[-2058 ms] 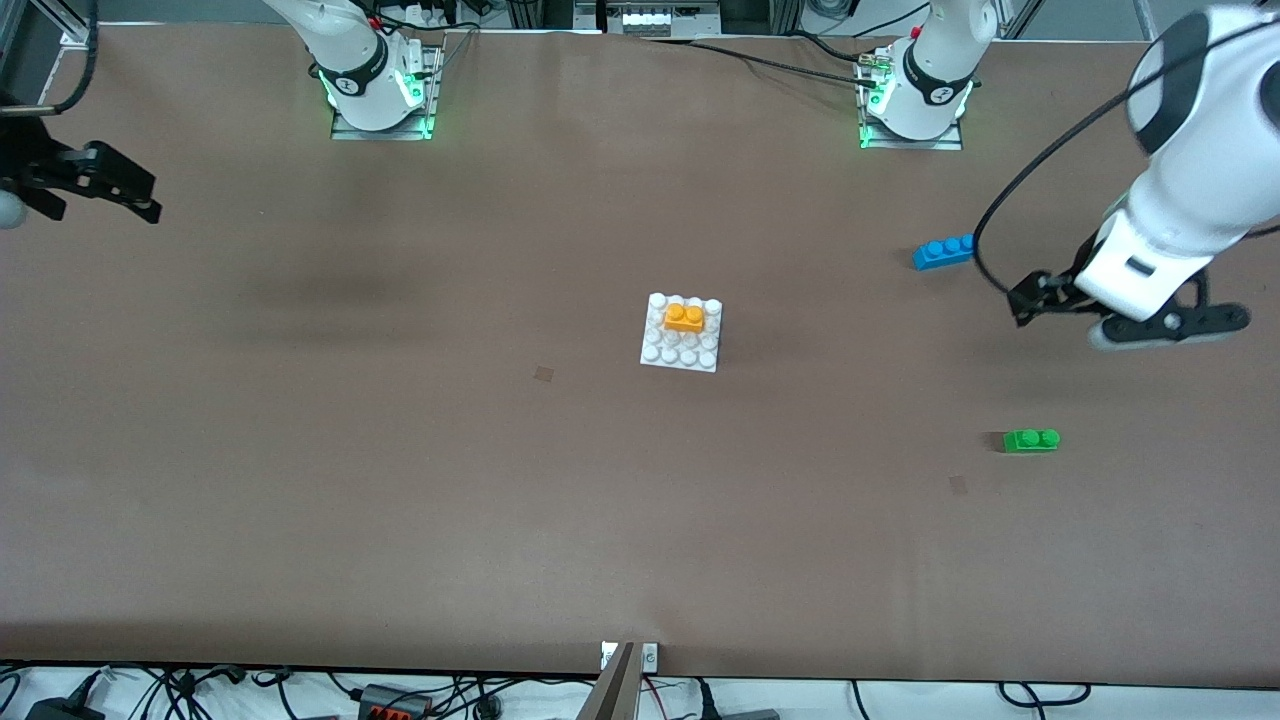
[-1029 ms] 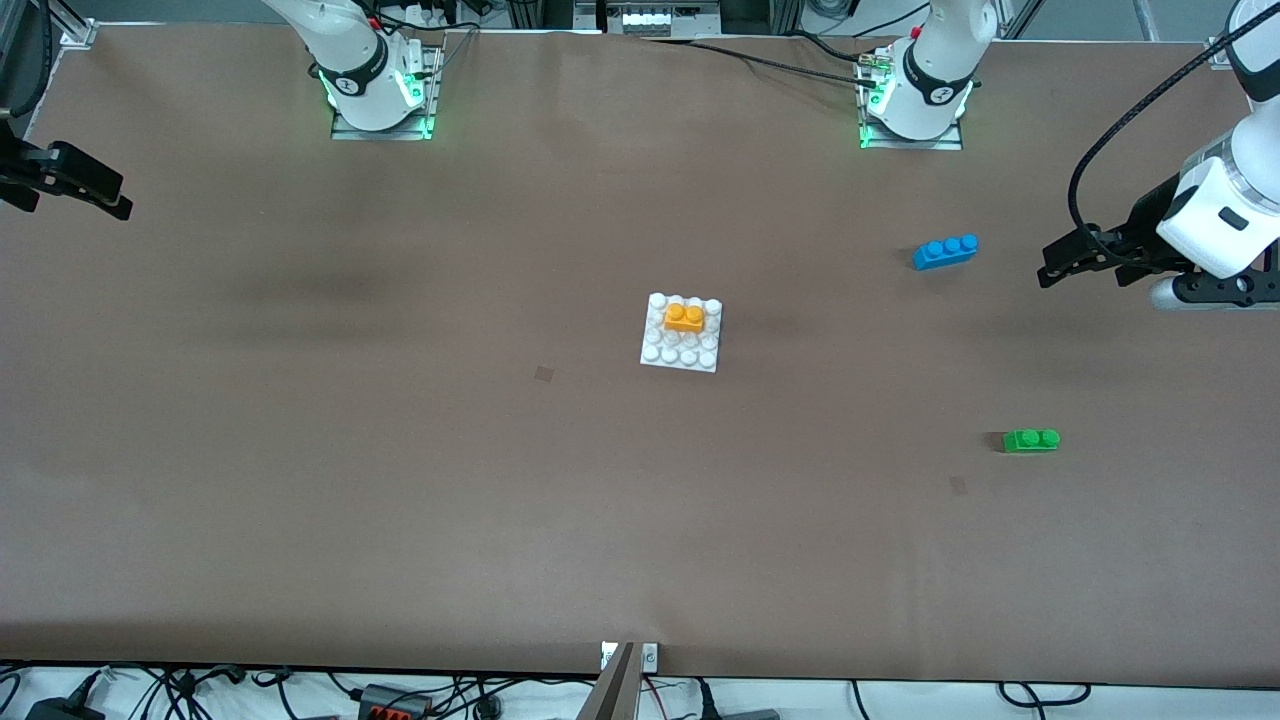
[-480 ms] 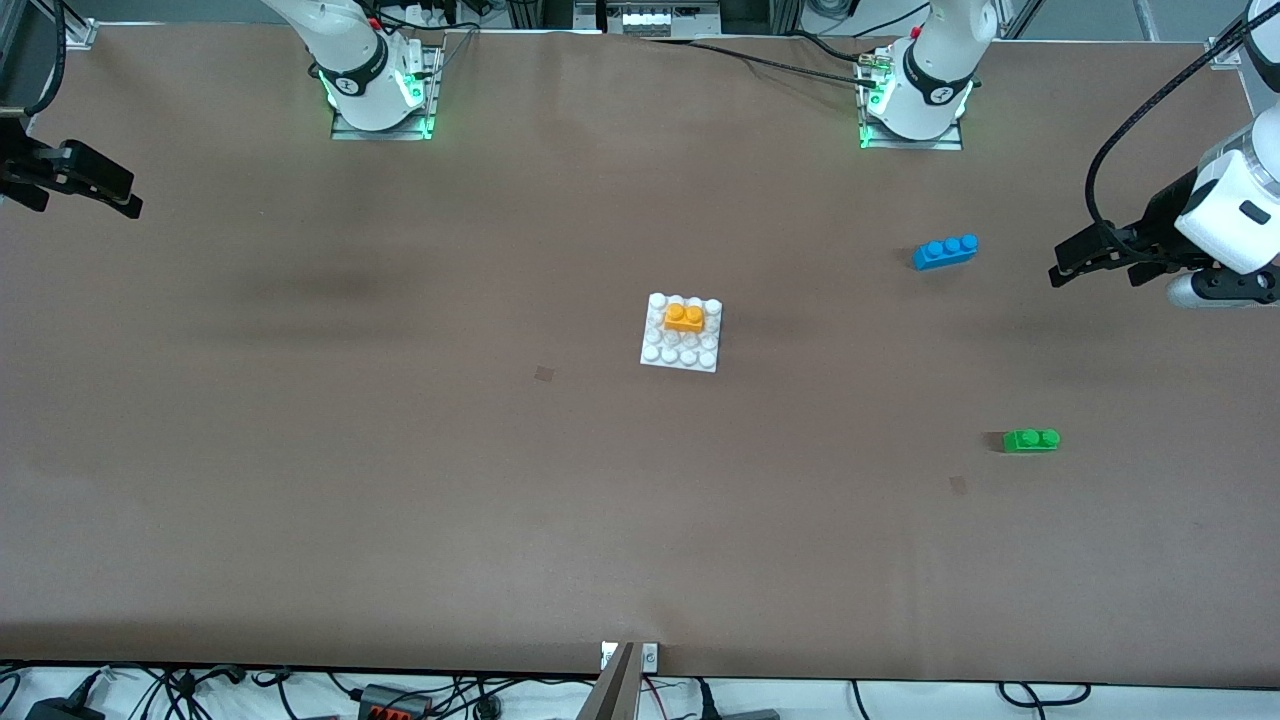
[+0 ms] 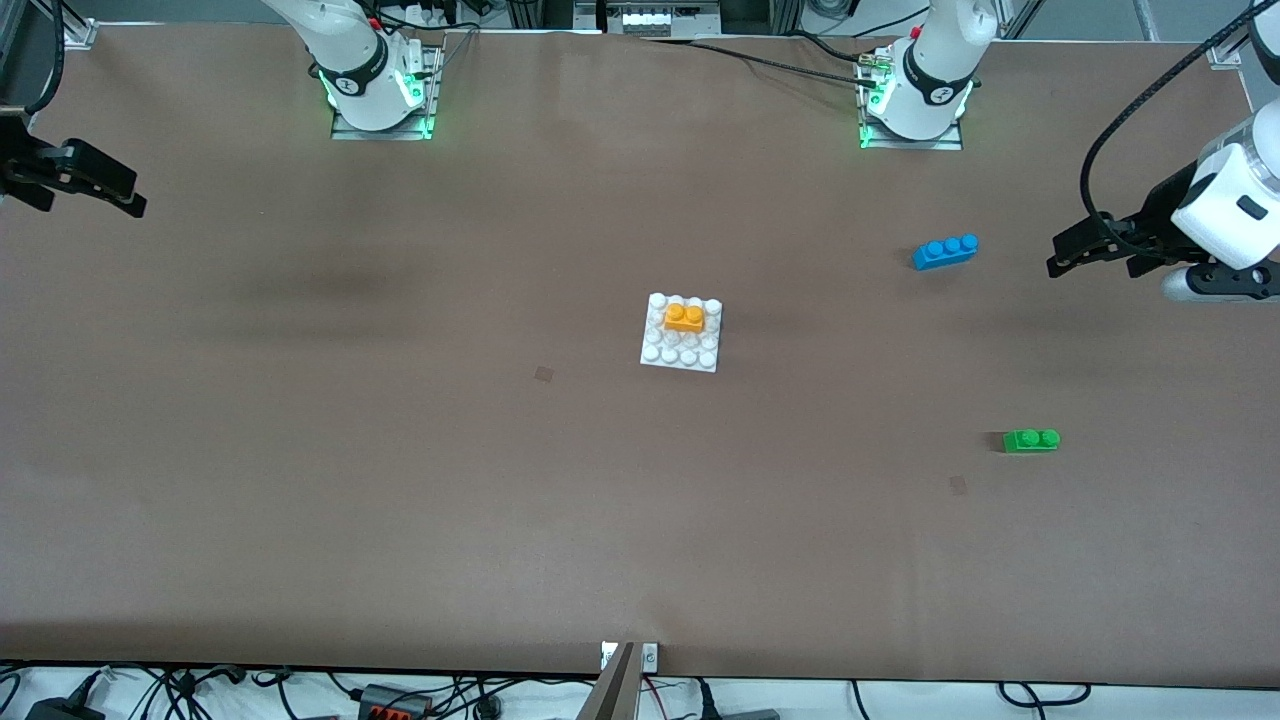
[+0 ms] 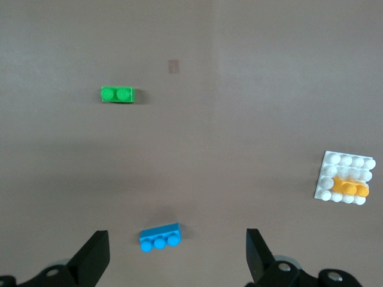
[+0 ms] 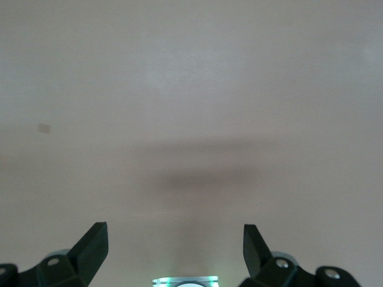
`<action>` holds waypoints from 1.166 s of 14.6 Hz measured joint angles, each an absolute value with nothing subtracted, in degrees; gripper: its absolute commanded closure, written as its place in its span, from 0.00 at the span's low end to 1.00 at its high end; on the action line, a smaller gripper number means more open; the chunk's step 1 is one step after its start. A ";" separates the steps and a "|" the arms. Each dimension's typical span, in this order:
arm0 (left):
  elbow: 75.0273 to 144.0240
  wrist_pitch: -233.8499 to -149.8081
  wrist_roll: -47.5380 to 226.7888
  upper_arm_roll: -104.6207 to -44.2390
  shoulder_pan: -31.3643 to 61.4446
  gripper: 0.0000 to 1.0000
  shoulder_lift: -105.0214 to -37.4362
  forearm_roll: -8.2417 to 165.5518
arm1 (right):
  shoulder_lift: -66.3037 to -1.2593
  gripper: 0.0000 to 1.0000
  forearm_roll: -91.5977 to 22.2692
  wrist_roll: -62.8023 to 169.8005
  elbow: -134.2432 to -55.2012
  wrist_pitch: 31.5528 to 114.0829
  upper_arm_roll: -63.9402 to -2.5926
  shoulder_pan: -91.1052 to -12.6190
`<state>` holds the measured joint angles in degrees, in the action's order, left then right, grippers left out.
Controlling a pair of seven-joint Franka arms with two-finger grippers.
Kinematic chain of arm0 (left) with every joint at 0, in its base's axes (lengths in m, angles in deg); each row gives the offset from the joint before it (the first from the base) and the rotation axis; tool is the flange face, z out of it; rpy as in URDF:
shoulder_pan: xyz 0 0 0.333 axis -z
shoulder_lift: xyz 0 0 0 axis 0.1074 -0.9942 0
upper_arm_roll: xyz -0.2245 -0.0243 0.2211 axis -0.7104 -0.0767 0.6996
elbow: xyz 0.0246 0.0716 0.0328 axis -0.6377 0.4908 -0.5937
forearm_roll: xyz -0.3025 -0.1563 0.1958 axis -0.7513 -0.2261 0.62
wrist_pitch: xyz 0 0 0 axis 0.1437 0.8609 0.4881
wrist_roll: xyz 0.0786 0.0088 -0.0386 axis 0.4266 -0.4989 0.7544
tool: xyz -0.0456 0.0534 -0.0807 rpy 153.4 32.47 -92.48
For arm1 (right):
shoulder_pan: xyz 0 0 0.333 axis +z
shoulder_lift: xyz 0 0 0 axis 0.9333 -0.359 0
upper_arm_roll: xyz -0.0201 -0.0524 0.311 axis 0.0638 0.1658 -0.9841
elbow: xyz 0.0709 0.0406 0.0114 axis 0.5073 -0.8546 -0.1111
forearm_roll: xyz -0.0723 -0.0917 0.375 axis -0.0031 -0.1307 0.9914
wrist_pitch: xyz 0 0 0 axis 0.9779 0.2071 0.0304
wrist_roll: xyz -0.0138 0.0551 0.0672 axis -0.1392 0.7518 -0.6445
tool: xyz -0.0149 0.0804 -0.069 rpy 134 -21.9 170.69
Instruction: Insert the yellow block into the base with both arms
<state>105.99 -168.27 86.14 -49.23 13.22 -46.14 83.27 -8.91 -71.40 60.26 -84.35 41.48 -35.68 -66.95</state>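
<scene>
The yellow block (image 4: 685,318) sits pressed onto the studs of the white base (image 4: 700,358) at mid-table, in the part of the plate farther from the front camera. Both show in the left wrist view, the block (image 5: 350,188) on the base (image 5: 344,162). My left gripper (image 4: 1066,256) is open and empty, up in the air over the left arm's end of the table. In its wrist view the gripper (image 5: 177,258) spans the blue brick (image 5: 160,237) far below. My right gripper (image 4: 128,193) is open and empty over the right arm's end; its wrist view (image 6: 175,251) shows only bare table and the right arm's mount.
A blue three-stud brick (image 4: 945,250) lies toward the left arm's end, farther from the front camera than the green two-stud brick (image 4: 1031,440), which also shows in the left wrist view (image 5: 117,94). The right arm's green-lit mount (image 6: 184,281) shows between its fingers.
My left gripper has pulled back from near the blue and green bricks toward the left arm's end of the table. My right gripper shifted only slightly. The block and base have not moved.
</scene>
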 measured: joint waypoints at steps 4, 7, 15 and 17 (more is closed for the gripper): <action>105.55 -167.58 86.13 -49.14 13.24 0.00 -46.76 83.63 | -8.91 0.00 -70.65 60.35 -84.36 41.85 -35.45 -67.09; 105.45 -167.45 86.11 -49.14 13.27 0.00 -46.87 83.80 | -8.91 0.00 -70.65 60.37 -84.37 42.25 -35.21 -67.15; 105.40 -166.45 86.07 -49.14 13.37 0.00 -46.87 85.13 | -9.01 0.00 -70.76 60.48 -84.52 44.30 -35.20 -67.15; 105.39 -166.43 86.07 -49.14 13.44 0.00 -46.87 85.13 | -9.01 0.00 -70.76 60.48 -84.52 44.34 -35.20 -67.12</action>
<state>105.39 -166.43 86.07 -49.14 13.44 -46.87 85.13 -9.01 -70.76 60.48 -84.52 44.34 -35.20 -67.12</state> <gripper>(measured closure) 0.000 0.000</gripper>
